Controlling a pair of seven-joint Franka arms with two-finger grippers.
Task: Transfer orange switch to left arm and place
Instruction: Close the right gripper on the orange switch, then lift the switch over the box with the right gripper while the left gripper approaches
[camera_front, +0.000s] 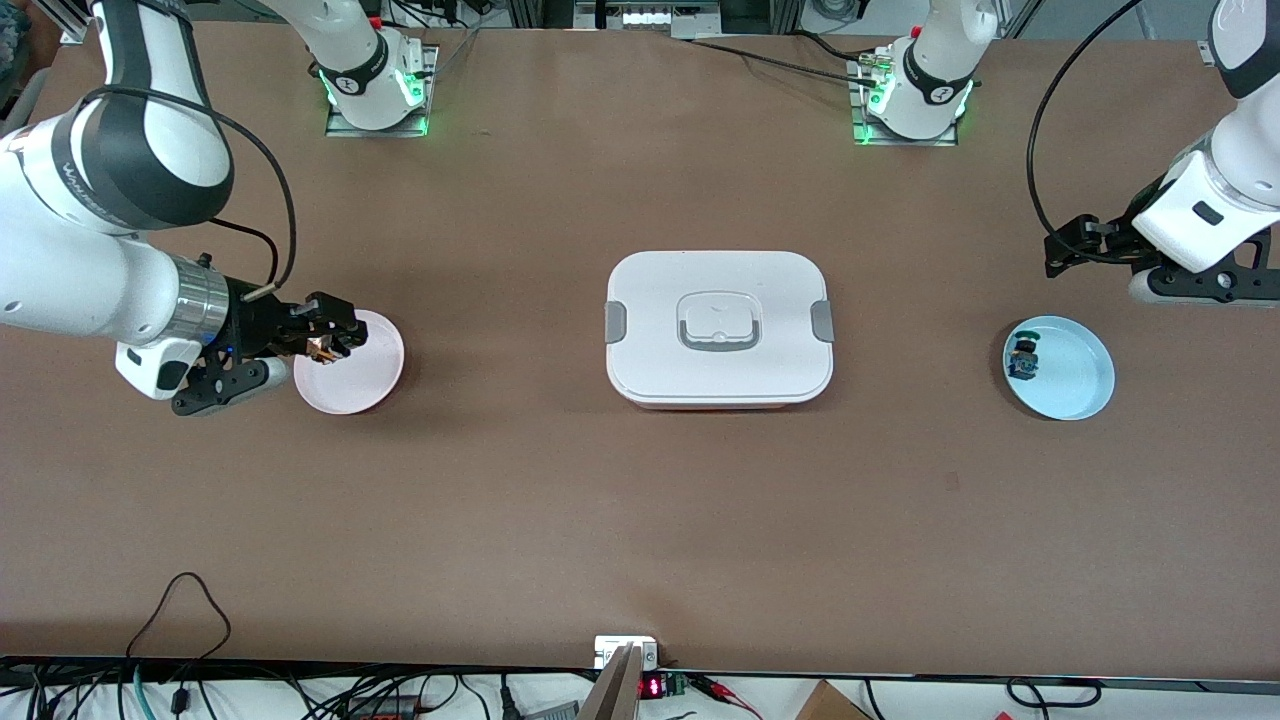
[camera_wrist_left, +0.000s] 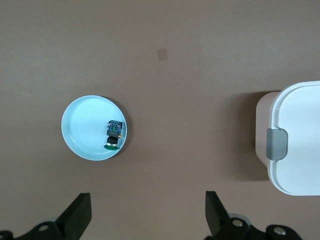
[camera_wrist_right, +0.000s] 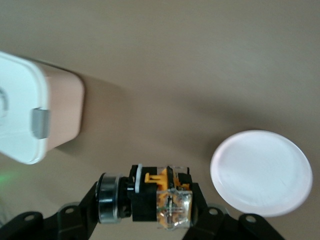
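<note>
Orange switch (camera_wrist_right: 162, 197) held in right gripper (camera_front: 335, 338) fingers over pink plate (camera_front: 372, 385), box (camera_front: 718, 325) mid-table, left gripper (camera_wrist_left: 147, 212) fingers wide.

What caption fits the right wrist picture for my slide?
Right gripper holds the orange switch above the table, pink plate and box below.

Orange switch (camera_wrist_right: 159, 200) seemingly sideways, clamped in right pincer (camera_wrist_right: 150, 202).
</note>
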